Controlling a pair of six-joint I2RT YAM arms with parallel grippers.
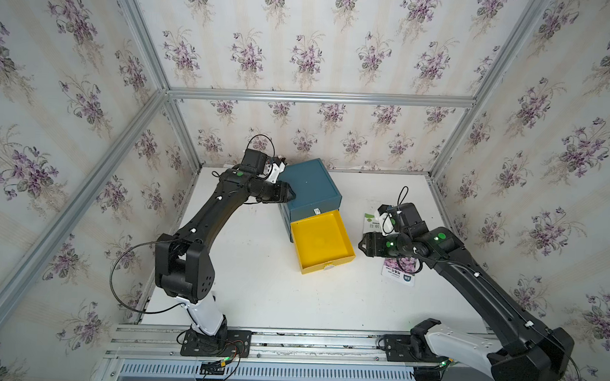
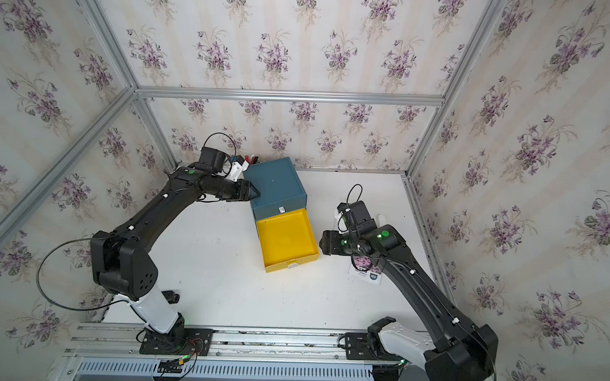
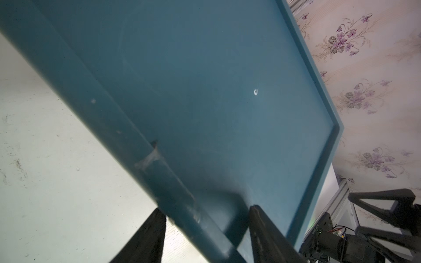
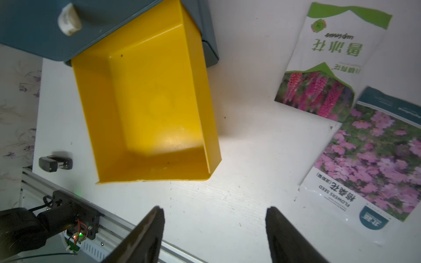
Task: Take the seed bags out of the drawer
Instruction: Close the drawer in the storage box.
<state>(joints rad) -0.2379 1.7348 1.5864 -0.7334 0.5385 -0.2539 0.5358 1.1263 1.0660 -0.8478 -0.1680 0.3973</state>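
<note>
The yellow drawer (image 1: 320, 241) (image 2: 287, 238) (image 4: 155, 109) is pulled out of the teal cabinet (image 1: 311, 186) (image 3: 205, 91), and its inside shows bare. Two seed bags lie flat on the white table to its right. One has a green-and-white top and pink flower spikes (image 4: 330, 57) (image 1: 370, 220). The other shows pink blossoms (image 4: 376, 159) (image 1: 399, 273) (image 2: 367, 272). My right arm hides most of both bags in both top views. My right gripper (image 1: 361, 244) (image 4: 215, 208) hangs open over bare table between drawer and bags. My left gripper (image 1: 291, 194) (image 3: 206, 209) is open astride the cabinet's top left edge.
The cabinet's upper drawer is shut and has a white knob (image 1: 317, 211) (image 4: 69, 20). A small black object (image 4: 55, 162) (image 2: 171, 297) lies near the table's front left. Aluminium rails (image 1: 307, 343) run along the front edge. Papered walls close in the other sides.
</note>
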